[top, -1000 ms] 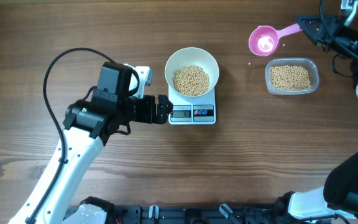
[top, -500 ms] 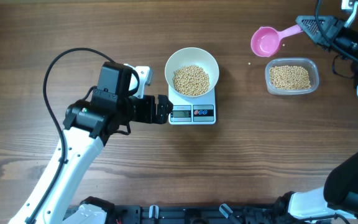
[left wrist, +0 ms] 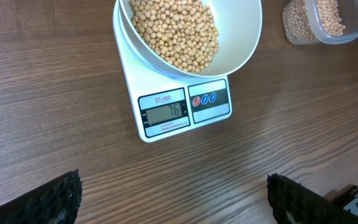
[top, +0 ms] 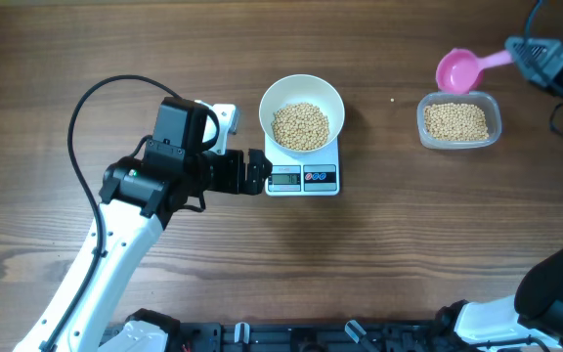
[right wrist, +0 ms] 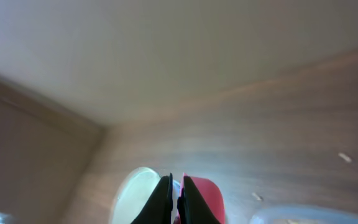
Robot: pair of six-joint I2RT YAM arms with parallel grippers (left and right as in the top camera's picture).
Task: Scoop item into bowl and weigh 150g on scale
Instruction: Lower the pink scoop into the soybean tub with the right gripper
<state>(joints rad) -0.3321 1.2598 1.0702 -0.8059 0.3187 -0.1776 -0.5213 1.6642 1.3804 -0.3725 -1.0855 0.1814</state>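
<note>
From above, the left gripper [top: 255, 171] holds its black jaws spread wide, just beside the left edge of the scale [top: 302, 179], a small white square slab with a grey display and a dark button panel. On the scale, just past those jaws, stands the deep, smooth white bowl [top: 302, 90] with a mound of small round tan beans [top: 300, 126]. Well apart, the right gripper [top: 528, 51] has its jaws pressed together on the handle of a glossy pink scoop [top: 457, 70]. The scoop's round cup juts out beyond the jaws, near a clear rounded plastic tub [top: 495, 119] holding more beans. The table [top: 409, 244] is dark, grained wood.

The left wrist camera shows two rough black fingers [left wrist: 48, 199] far apart at the lower corners. The scale lies ahead between them, its display reading 76, with the bowl of beans beyond.

The right wrist camera is blurred. The dark jaws meet tightly and the pink cup is right behind them. A pale round shape beside it I cannot identify.
</note>
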